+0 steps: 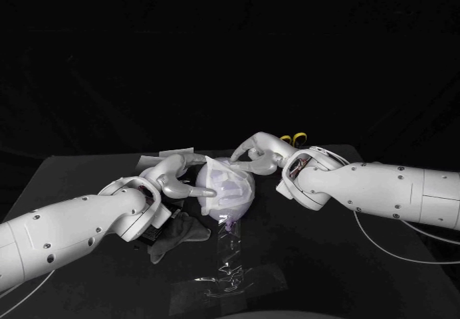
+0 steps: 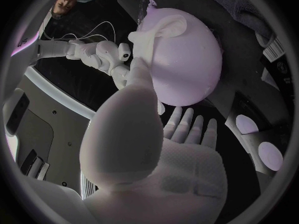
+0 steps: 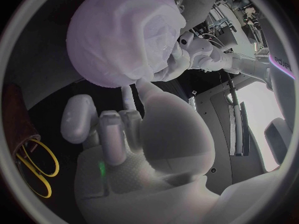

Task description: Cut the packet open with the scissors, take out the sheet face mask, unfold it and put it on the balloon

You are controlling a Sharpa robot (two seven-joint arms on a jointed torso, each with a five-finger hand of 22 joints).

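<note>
A pale lilac balloon (image 1: pixel 228 187) sits mid-table with the wet, wrinkled sheet mask (image 3: pixel 134 35) draped over it; a white flap of the mask (image 2: pixel 163 31) stands off its side. My left hand (image 1: pixel 178 178) is at the balloon's left, one finger laid against it. In the left wrist view its thumb presses the mask while the spread fingers (image 2: pixel 187 126) lie under the balloon (image 2: pixel 190 64). My right hand (image 1: pixel 257 155) rests on the balloon's far top, fingertips (image 3: pixel 127 97) touching the mask. Neither hand grips anything. Yellow-handled scissors (image 1: pixel 293 138) lie behind the right hand.
A pale packet piece (image 1: pixel 153 160) lies behind my left hand. A dark cloth (image 1: pixel 178 234) sits under the left forearm. Crumpled clear film (image 1: pixel 226 276) lies near the table's front edge. The scissors' yellow loops (image 3: pixel 36 165) are close beside my right wrist.
</note>
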